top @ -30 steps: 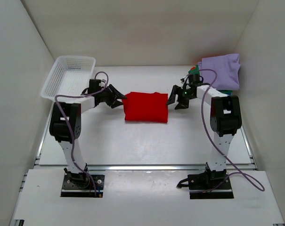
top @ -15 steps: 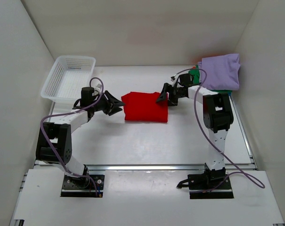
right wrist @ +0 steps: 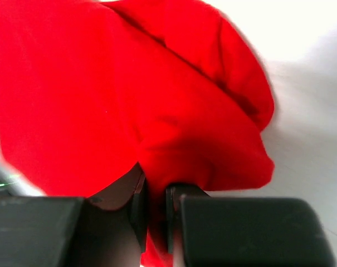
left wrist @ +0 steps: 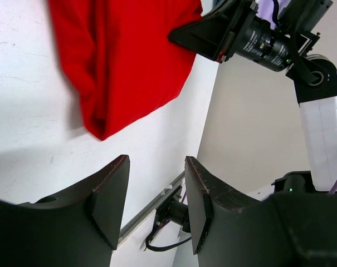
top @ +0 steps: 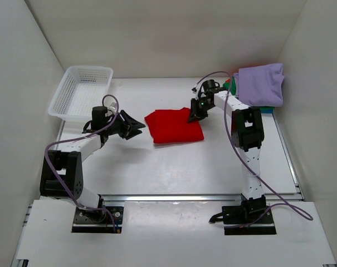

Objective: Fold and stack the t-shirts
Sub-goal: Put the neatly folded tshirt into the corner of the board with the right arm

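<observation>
— While the overhead view is up, where does the folded bright red cloth t-shirt (top: 175,127) lie?

— Mid-table on the white table (top: 213,161), its long axis running left to right and slightly skewed. The right gripper (top: 194,114) sits on its far right corner. The left gripper (top: 136,125) is just off its left edge, apart from the cloth.

— And the pile it belongs on?

— At the far right, topped by a folded lavender cloth t-shirt (top: 261,83) with a green one showing underneath. It is much nearer the right arm. The white plastic mesh basket (top: 82,89) stands at the far left, well away.

— What does the left wrist view add?

— The left fingers stand apart with nothing between them. The red shirt lies ahead of them and off to one side, not touching. The right gripper's dark tip meets the shirt's far corner.

— And the right wrist view?

— The jaws are pinched together on a fold of red fabric, which bunches just above them. The rest of the shirt spreads away from the fingers.

— So which arm does the move turn on?

— Likely the right one: it has the grip, and the pile lies to its own right and farther back. A corner hold alone could let the fold sag open.
</observation>
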